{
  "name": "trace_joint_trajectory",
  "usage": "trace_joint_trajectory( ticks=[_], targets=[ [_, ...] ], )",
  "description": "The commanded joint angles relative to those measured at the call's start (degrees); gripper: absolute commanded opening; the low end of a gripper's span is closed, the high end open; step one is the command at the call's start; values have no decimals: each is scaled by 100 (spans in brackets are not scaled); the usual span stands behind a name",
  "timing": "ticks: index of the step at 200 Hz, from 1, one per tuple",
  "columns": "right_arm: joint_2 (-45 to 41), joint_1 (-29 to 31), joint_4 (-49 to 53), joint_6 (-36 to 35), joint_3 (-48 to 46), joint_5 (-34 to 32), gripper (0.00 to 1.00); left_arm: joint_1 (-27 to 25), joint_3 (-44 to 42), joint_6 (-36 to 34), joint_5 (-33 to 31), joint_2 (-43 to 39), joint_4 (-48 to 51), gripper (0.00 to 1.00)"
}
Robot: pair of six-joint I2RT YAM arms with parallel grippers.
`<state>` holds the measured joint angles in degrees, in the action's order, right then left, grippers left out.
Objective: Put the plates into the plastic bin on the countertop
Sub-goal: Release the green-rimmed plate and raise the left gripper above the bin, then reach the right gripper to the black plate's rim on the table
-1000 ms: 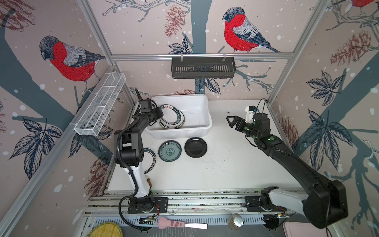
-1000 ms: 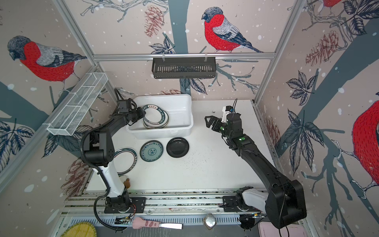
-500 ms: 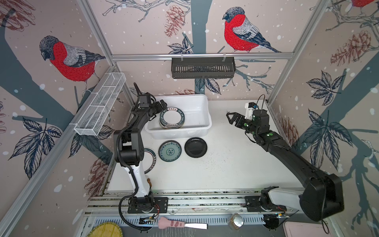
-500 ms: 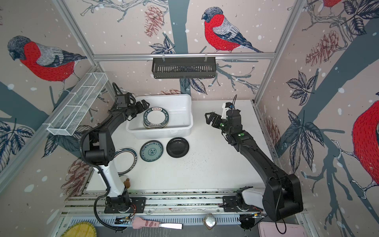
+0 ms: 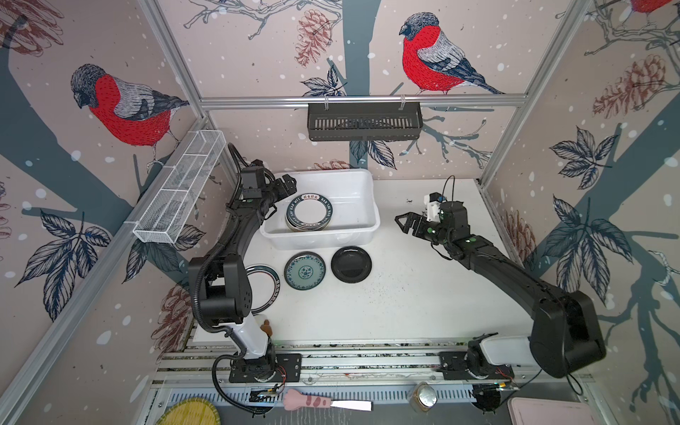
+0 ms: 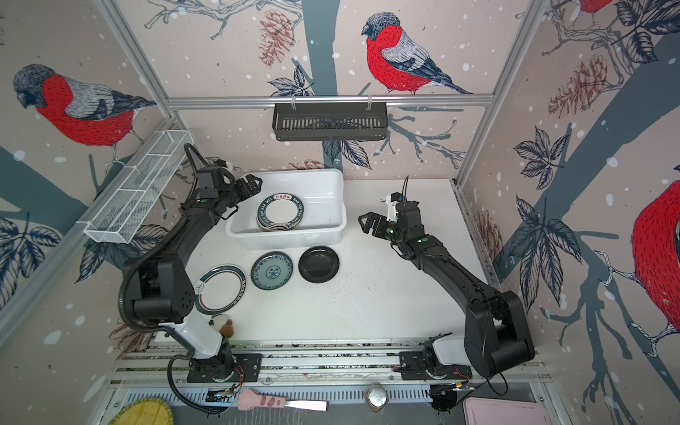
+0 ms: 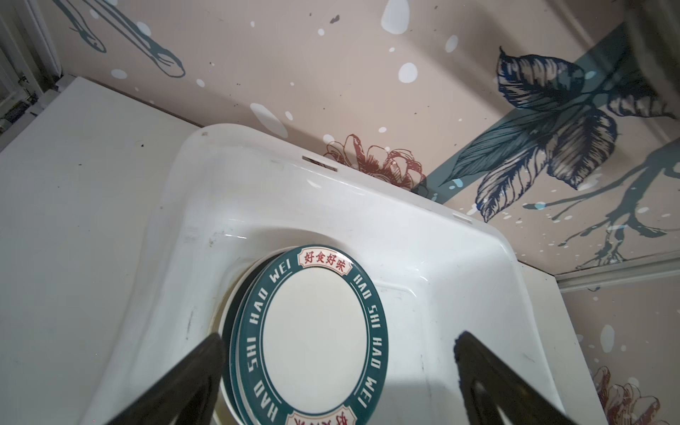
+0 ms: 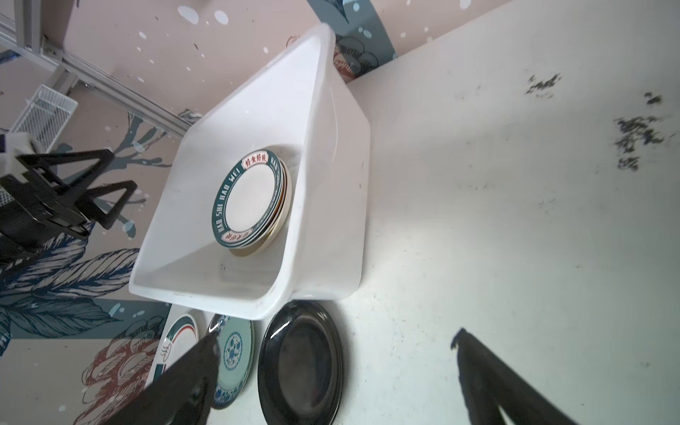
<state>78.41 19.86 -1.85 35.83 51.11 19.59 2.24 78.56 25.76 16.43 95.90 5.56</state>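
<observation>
Black plate (image 8: 300, 364): right wrist, not left | binned plates (image 8: 250, 198), maybe four | left hand (image 7: 338, 340), right hand (image 8: 336, 333) wide

White "HAO SHI HAO WEI" around the teal rim of the top plate (image 5: 308, 213) in the bin (image 5: 349, 191); at 12 o'clock there, cream label (image 5: 308, 197) with red "好食好味".

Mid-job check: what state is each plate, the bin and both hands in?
left hand, open, empty, over the left end of the plastic bin.
right hand, open, empty, above the countertop, right of the bin.
plastic bin, upright, holds the plate stack.
plate stack, inside the bin, lettered rim on top.
loose lettered-rim plate, flat on the countertop, outside the bin.
teal patterned plate, flat on the countertop.
black plate, flat on the countertop.
</observation>
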Motion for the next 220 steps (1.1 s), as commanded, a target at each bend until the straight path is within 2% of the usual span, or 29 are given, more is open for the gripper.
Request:
trace_joint_trajectory(
  ticks=[1,28,51,69,92,104,115,152,203,220],
  targets=[
    [88,170,-113,-118,-138,189,99,-100,-404,52,73,-441,-457,97],
    [104,385,-426,-126,-545,210,99,-199,-853,63,483,-1072,-469,97],
    [164,507,-800,25,-948,346,98,-315,-1184,13,437,-1655,-561,97],
    [299,656,-1011,104,-1152,440,96,-350,-1612,190,449,-2070,-997,97],
    [521,837,-1116,256,-1279,301,83,-381,-1937,482,706,-2354,-1270,97],
    [676,918,-1320,296,-1338,439,78,-477,-2000,569,841,-2433,-1278,97],
    [827,1012,-1458,360,-1375,473,74,-597,-2050,570,869,-2504,-1261,97],
    [1411,1235,-1839,401,-1294,623,52,-699,-2369,588,797,-2791,-1240,97],
    [2163,1482,-2173,477,-840,594,51,-808,-2370,695,969,-2945,-1196,97],
    [2366,1559,-2182,481,-690,565,46,-830,-2268,650,970,-2945,-1043,97]
  ],
)
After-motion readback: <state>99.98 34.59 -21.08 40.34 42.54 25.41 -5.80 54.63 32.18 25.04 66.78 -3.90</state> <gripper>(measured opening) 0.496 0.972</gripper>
